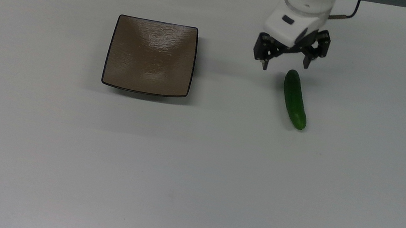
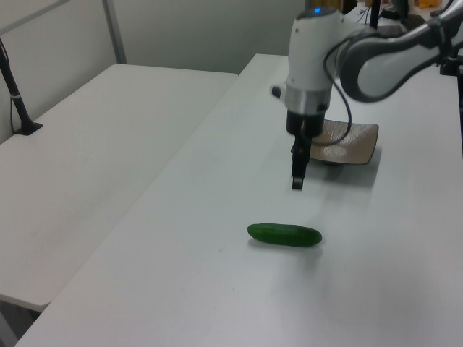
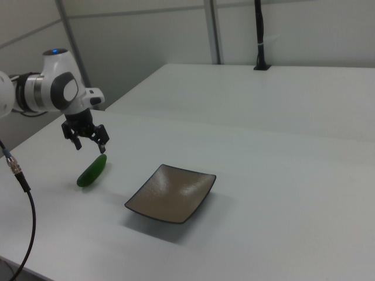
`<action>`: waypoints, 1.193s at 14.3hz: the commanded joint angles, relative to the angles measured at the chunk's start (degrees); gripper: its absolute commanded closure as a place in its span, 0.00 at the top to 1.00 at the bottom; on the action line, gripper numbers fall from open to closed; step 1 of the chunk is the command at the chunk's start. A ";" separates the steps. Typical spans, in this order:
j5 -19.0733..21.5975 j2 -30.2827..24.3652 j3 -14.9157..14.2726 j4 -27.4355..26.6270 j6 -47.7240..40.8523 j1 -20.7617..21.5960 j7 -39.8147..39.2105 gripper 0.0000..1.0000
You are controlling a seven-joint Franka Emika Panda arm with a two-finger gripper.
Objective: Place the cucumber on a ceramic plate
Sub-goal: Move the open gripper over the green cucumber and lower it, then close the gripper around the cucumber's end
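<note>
Top view: cucumber point(image 1: 295, 99) just below parted jaws.

Glossy glazed finish on ceramic plate point(image 1: 150, 56), brown-taupe, faint ripple texture under bright highlights; thin dark rim. Cucumber point(image 1: 295, 99): smooth dark green skin, slight sheen. Table point(image 1: 193, 170): matt white, smooth, soft diffuse reflections. Arm casing point(image 1: 302, 10): glossy white plastic look, 1 dark inset near wrist. Gripper point(image 1: 285, 64): matt black, hard plastic or metal, cannot tell which.

Arm point(image 2: 391, 61) hides ceramic plate point(image 2: 362, 144) near corner in left view; arm cut by edge
</note>
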 commanded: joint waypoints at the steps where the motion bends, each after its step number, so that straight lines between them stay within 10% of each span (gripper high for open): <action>1: -0.74 3.94 0.85 0.17 3.53 1.98 2.24 1.00; 13: -7.06 10.36 0.85 0.26 7.04 4.63 7.07 0.98; 17: -8.30 10.98 0.93 0.18 7.93 4.71 7.16 0.67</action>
